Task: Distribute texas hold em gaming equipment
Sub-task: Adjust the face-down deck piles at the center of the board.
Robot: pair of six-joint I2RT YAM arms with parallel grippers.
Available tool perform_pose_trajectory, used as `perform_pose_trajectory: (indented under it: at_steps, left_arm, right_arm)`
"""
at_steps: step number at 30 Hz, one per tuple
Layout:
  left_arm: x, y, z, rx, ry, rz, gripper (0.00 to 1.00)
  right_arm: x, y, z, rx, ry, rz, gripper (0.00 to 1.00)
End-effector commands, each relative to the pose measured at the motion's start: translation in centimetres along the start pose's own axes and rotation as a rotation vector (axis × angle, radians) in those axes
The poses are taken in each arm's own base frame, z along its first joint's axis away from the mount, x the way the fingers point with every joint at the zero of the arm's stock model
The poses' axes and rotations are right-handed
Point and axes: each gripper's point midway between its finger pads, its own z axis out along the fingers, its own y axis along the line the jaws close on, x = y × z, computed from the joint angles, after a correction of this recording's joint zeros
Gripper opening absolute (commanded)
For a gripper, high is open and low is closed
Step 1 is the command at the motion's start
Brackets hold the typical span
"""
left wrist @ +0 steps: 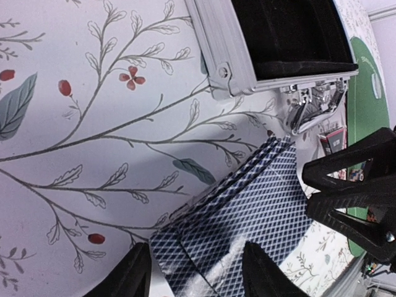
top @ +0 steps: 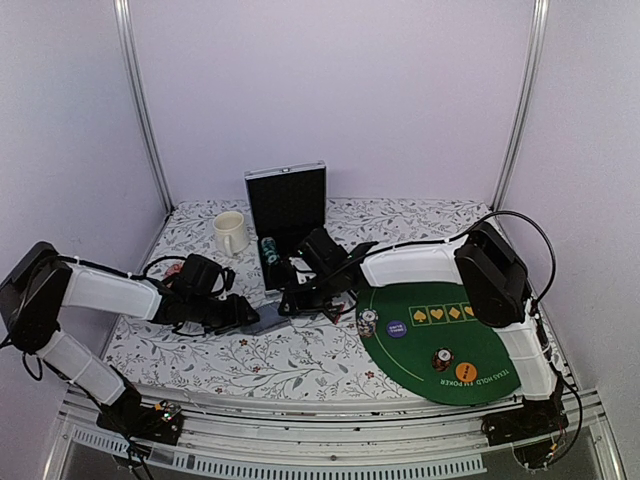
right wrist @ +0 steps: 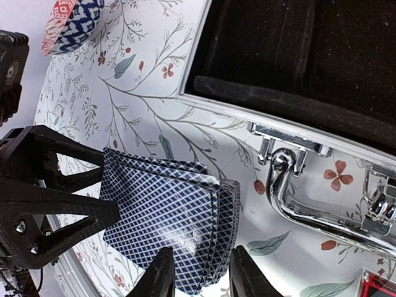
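A deck of blue-grey-backed playing cards [top: 268, 320] sits between my two grippers, left of the green mat, with its layers slid out of line. My left gripper [top: 250, 312] has its jaws part-way closed over the deck's near end [left wrist: 247, 210]. One finger [left wrist: 133, 275] is at the corner and the other [left wrist: 266, 272] is over the card backs. My right gripper [top: 292, 302] meets the opposite end [right wrist: 161, 210], with the stepped card edges between its fingers [right wrist: 162, 272]. No view shows a firm pinch by either gripper. Striped chips [top: 367, 322], a purple disc [top: 396, 327] and an orange disc [top: 465, 372] lie on the mat.
An open black case with a metal rim [top: 287, 200] stands just behind the grippers, its chrome handle [right wrist: 297, 198] close to the right fingers. A cream mug [top: 230, 232] is at the back left. The green mat [top: 480, 335] covers the right side.
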Motion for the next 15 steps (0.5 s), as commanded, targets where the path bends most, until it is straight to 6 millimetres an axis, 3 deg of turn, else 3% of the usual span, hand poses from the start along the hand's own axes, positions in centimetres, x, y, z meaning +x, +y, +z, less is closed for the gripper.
perform_pose_trajectory:
  at_steps: [1, 15]
  left_arm:
    - [0.2, -0.5, 0.5, 0.019, 0.009, 0.008, 0.51]
    - [0.6, -1.9, 1.5, 0.041, 0.035, 0.043, 0.48]
  right_arm:
    - [0.4, 0.3, 0.9, -0.020, 0.012, -0.011, 0.31]
    - [0.3, 1.5, 1.1, -0.043, 0.012, -0.023, 0.23]
